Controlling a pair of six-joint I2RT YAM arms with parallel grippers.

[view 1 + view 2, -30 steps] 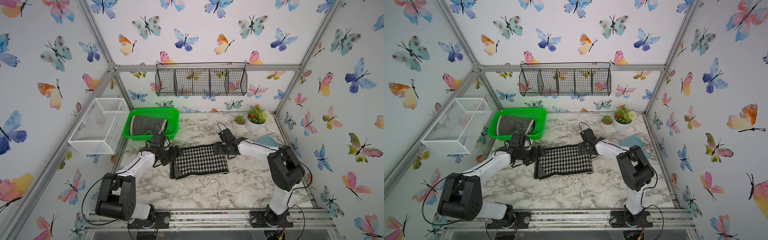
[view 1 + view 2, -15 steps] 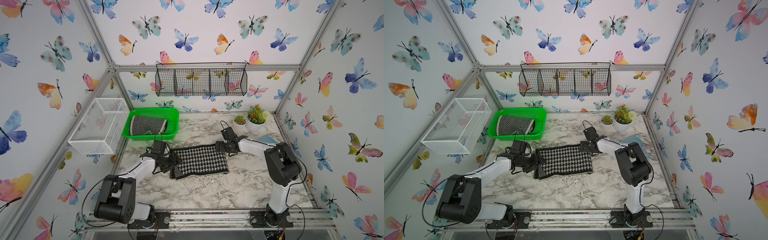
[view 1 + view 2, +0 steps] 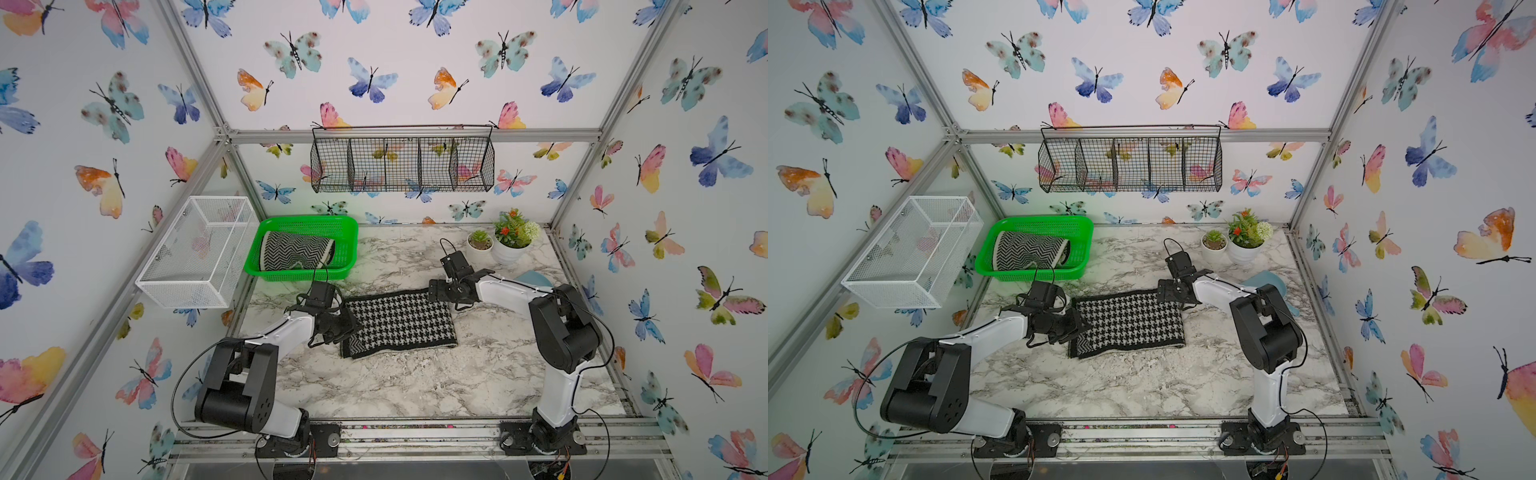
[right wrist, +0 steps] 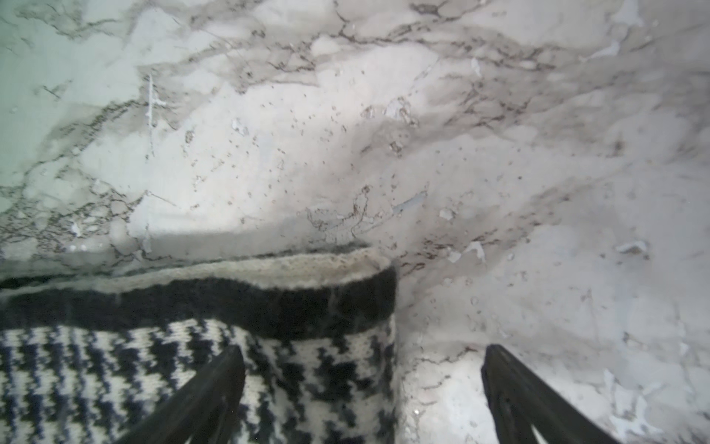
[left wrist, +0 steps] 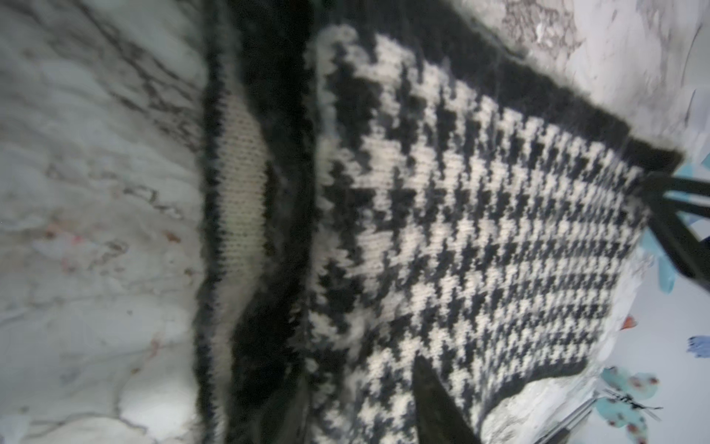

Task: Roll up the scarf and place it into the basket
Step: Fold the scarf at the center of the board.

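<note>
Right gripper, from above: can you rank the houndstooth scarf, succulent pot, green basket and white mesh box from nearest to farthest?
1. houndstooth scarf, its corner at the open right gripper.
2. succulent pot, just behind it.
3. green basket, back left corner.
4. white mesh box, hanging farther left still.

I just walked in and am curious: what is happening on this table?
Two robot arms are working on a houndstooth scarf that lies flat on the marble table, not yet rolled. The left gripper is at its left end, jaws at the edge; a firm grip I cannot confirm. The right gripper is open over the far right corner. The green basket holds another, rolled scarf.
</note>
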